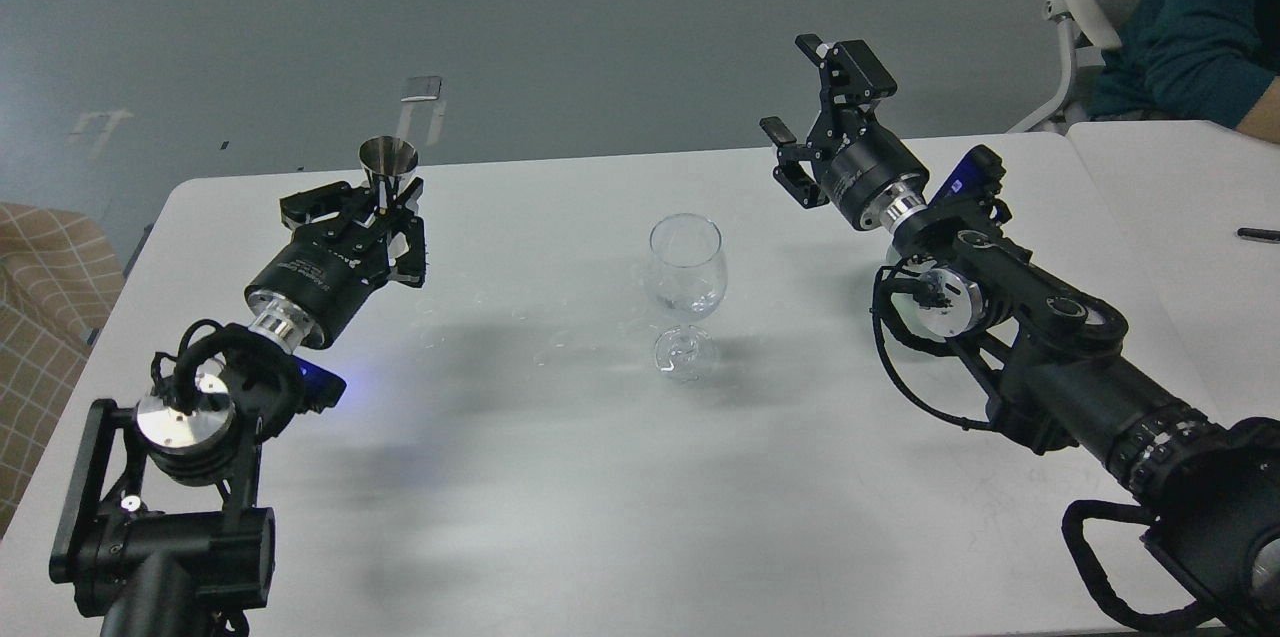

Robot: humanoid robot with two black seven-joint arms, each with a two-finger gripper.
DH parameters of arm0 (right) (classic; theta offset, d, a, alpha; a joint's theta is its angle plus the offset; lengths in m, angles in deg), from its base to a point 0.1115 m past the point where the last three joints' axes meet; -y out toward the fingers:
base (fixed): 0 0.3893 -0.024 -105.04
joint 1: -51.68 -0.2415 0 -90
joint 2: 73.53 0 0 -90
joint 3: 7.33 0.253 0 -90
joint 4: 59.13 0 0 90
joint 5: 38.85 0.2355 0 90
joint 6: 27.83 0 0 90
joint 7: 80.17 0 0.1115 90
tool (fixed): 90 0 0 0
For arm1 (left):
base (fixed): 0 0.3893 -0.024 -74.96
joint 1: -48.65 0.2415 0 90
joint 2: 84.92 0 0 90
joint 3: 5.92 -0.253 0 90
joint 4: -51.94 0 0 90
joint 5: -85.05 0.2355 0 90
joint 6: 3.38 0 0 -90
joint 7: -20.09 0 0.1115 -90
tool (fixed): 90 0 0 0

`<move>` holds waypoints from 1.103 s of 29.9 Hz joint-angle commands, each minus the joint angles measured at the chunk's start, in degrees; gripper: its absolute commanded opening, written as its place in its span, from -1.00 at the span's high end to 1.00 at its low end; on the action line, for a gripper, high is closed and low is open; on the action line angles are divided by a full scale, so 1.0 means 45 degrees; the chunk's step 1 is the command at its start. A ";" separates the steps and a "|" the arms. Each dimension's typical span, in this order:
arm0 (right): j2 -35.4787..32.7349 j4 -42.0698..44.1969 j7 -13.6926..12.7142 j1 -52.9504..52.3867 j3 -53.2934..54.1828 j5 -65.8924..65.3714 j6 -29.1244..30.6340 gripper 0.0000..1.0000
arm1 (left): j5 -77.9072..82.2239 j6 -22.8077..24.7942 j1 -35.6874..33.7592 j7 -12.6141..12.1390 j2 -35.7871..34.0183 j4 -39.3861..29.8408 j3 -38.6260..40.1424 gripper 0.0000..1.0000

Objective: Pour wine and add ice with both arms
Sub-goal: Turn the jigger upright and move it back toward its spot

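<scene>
Holding a steel jigger (388, 164) in left fingers (345, 204); right fingers (778, 134) spread

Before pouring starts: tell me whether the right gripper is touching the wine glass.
Apart. The head view shows the open right gripper raised beyond the wine glass, bare table between them.

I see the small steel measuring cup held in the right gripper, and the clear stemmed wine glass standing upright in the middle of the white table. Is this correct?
Not quite: the head view shows the small steel measuring cup in the left gripper, not the right. The right gripper is open and holds nothing. The clear stemmed wine glass does stand upright mid-table.
</scene>
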 commanded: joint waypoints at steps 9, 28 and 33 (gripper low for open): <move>0.0003 0.0009 -0.0005 0.0020 0.0001 -0.0038 0.0002 -1.00 | -0.0478 0.3189 -0.0226 0.0003 -0.0041 0.4301 0.0651 0.94; 0.0042 0.0009 0.0015 0.0176 0.0001 -0.0038 0.0002 -1.00 | -0.0458 0.3171 -0.0656 0.0003 -0.0489 0.5318 0.0593 0.68; 0.0042 0.0009 0.0015 0.0196 0.0001 -0.0038 -0.0017 -1.00 | -0.0438 0.3171 -0.0656 0.0003 -0.0568 0.5631 0.0515 0.49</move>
